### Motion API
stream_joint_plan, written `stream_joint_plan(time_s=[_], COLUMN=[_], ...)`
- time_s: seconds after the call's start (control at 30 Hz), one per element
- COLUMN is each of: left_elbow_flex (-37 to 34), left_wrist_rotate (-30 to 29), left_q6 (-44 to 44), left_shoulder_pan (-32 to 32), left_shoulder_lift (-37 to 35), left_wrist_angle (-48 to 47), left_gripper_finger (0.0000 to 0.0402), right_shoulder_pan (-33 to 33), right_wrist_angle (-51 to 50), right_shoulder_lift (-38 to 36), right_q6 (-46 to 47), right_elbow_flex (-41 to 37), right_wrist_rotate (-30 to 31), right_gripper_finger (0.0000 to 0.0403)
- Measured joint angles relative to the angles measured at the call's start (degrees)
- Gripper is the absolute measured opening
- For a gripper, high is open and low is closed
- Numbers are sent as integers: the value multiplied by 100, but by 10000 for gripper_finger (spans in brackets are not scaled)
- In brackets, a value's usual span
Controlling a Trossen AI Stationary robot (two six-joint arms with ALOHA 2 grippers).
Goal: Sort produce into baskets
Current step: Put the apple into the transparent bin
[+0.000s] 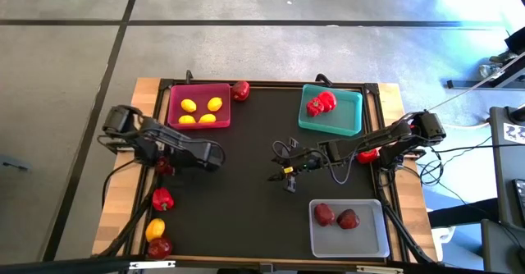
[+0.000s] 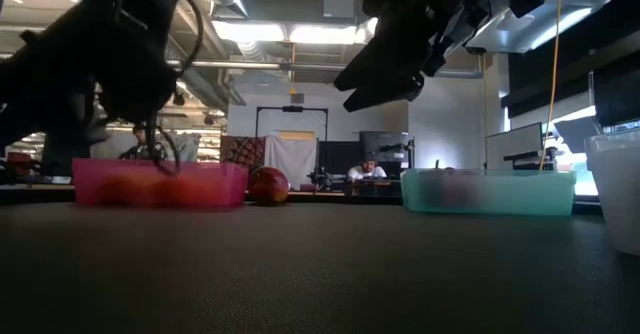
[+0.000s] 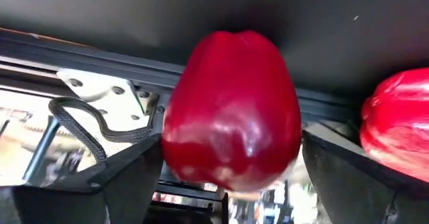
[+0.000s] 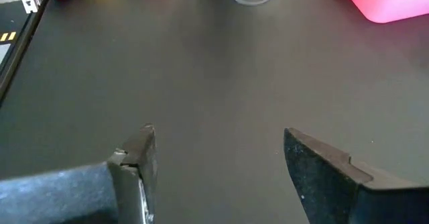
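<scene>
At the left edge of the frame, the left gripper reached down beside the mat, fingers spread around a glossy dark red apple but not yet clamped; I judged closing and lifting it toward the clear greyish tray came next. At centre right, the right gripper hovered, fingers apart, empty.

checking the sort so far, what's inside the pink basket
The high view shows four yellow lemons in the pink basket, clustered toward its near side. A dark red apple sits outside, by its right corner. The low view shows only blurred shapes through the basket wall.
</scene>
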Motion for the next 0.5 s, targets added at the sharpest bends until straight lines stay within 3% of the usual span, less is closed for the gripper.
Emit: stream_joint_plan(time_s=[0.27,0.5], left_elbow_flex=[11,11], left_wrist_rotate=[111,119], left_q6=[407,261], left_shoulder_pan=[2,-2], left_shoulder_lift=[910,1075], left_wrist_angle=[-3,-16], left_gripper_finger=[347,321], right_shoulder_pan=[0,1], right_wrist_angle=[-24,-85], right_shoulder_lift=[0,0], right_q6=[-7,-9], right_elbow_flex=[0,0], right_wrist_rotate=[0,-2], right_gripper_finger=[239,239])
